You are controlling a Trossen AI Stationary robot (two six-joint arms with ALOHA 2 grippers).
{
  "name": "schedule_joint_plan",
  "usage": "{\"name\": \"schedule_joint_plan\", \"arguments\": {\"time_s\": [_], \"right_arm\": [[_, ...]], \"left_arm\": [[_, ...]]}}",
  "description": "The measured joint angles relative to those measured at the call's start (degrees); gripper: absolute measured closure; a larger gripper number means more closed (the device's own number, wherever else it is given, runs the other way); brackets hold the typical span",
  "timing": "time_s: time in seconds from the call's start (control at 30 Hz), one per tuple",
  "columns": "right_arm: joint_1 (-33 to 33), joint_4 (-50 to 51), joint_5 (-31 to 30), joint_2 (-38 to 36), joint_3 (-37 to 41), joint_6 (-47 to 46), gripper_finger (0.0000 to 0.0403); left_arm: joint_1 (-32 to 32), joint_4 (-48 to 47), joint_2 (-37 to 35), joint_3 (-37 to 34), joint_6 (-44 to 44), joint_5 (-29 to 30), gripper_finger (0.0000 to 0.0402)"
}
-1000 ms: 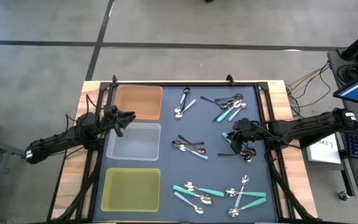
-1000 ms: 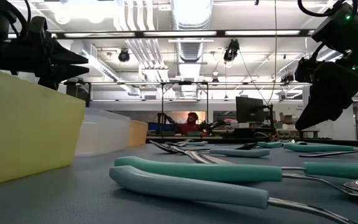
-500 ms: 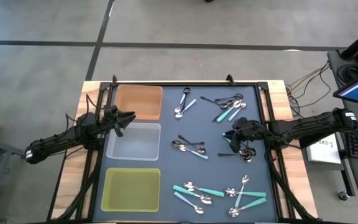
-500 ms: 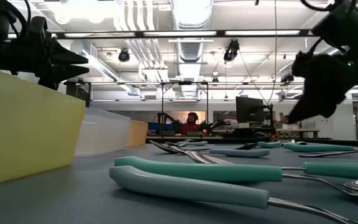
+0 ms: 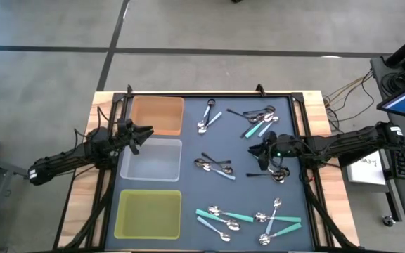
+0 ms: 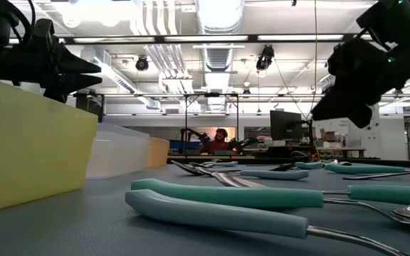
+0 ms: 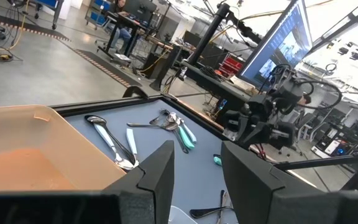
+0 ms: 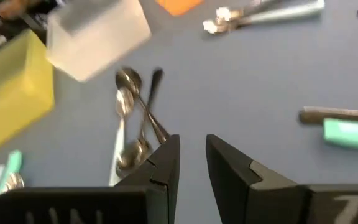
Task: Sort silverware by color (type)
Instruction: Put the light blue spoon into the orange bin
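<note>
Both sets of jaws are parted and empty; I see the spoons scattered over the dark surface.

My right gripper (image 5: 257,149) hangs above the mat with its jaws slightly apart, just beside a dark spoon (image 5: 268,173) and near the crossed middle cluster of spoons (image 5: 214,165). My left gripper (image 5: 146,131) waits, jaws released, over the edge between the orange tray (image 5: 157,114) and the clear tray (image 5: 151,159). The yellow-green tray (image 5: 150,213) sits nearest, with teal-handled spoons (image 5: 220,213) beside it.
</note>
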State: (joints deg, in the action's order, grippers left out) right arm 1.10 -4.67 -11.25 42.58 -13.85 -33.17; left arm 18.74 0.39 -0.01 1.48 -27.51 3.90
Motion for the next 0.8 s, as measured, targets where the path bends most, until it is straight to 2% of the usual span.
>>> {"name": "schedule_joint_plan", "arguments": {"time_s": [0.13, 0.23, 0.33, 0.5, 0.63, 0.8], "right_arm": [[-0.02, -5.22, -2.83, 0.01, 0.0, -0.92, 0.0333], [0.0, -8.77, -0.95, -0.02, 0.0, -6.43, 0.0332], [0.02, -10.49, 0.82, 0.08, 0.0, -10.52, 0.0332], [0.02, -9.59, -1.35, 1.06, -1.99, -15.51, 0.0332], [0.02, -4.23, -5.81, 2.91, -7.13, -15.05, 0.0332], [0.0, 15.76, -8.76, 6.86, -16.51, -13.84, 0.0332]], "left_arm": [[-0.01, 0.0, 0.0, 0.0, 0.02, 0.0, 0.0287], [-0.02, -0.01, 0.0, 0.0, 0.01, 0.0, 0.0287], [-0.01, -0.01, 0.0, 0.0, 0.02, 0.0, 0.0287], [-0.01, 0.0, 0.0, 0.0, 0.0, 0.0, 0.0287], [-0.02, -0.01, 0.0, 0.0, 0.01, 0.0, 0.0287], [-0.01, 0.0, 0.0, 0.0, 0.02, 0.0, 0.0287]]}}
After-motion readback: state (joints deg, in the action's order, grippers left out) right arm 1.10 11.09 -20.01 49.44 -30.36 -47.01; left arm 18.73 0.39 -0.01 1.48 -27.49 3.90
